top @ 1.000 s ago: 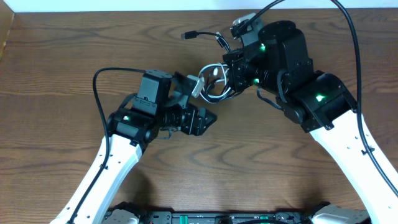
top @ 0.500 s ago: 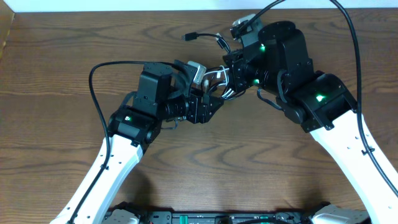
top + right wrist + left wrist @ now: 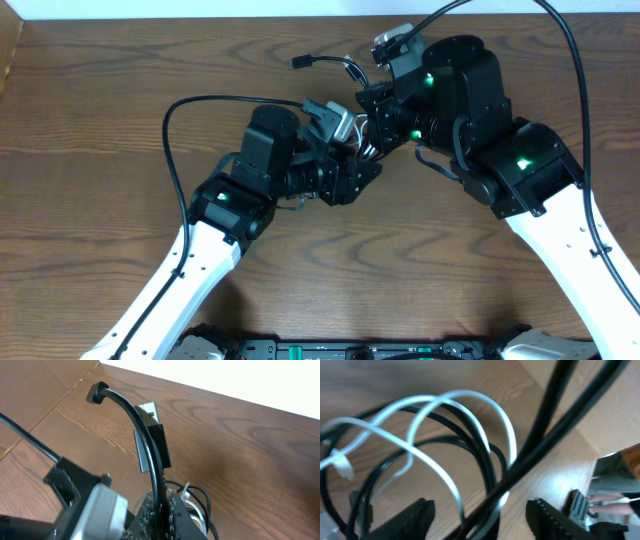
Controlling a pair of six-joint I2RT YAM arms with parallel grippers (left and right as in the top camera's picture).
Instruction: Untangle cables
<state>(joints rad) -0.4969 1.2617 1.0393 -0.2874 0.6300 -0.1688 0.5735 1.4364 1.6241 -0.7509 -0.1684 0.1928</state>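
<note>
The cables (image 3: 348, 143), thin black and white cords looped into a small bundle, sit toward the far side of the bench (image 3: 90, 150), squeezed between the 2 grippers. The left gripper (image 3: 479, 510) has its jaws partly open and closing. In the left wrist view the white and black loops run through the gap between its 2 fingers (image 3: 420, 515) and fill most of the view. Whether any loop touches a finger cannot be told. 2 blurred black strands cross diagonally in front of the loops there.

The right gripper (image 3: 161, 507) reaches into the far side of the same bundle, its jaws clenched on more than 1 cord (image 3: 147, 440). A black cord rises from between the jaws, arches over and ends in a small black plug (image 3: 96, 392). From overhead, this cord trails off to the far left, and its plug hangs in the air well apart from the bundle. In the right wrist view a few white and black loops curl just beside the clenched jaws. Seen from above, the 2 grippers are close together, the left one on the near side of the bundle and the right one on the far side.
</note>
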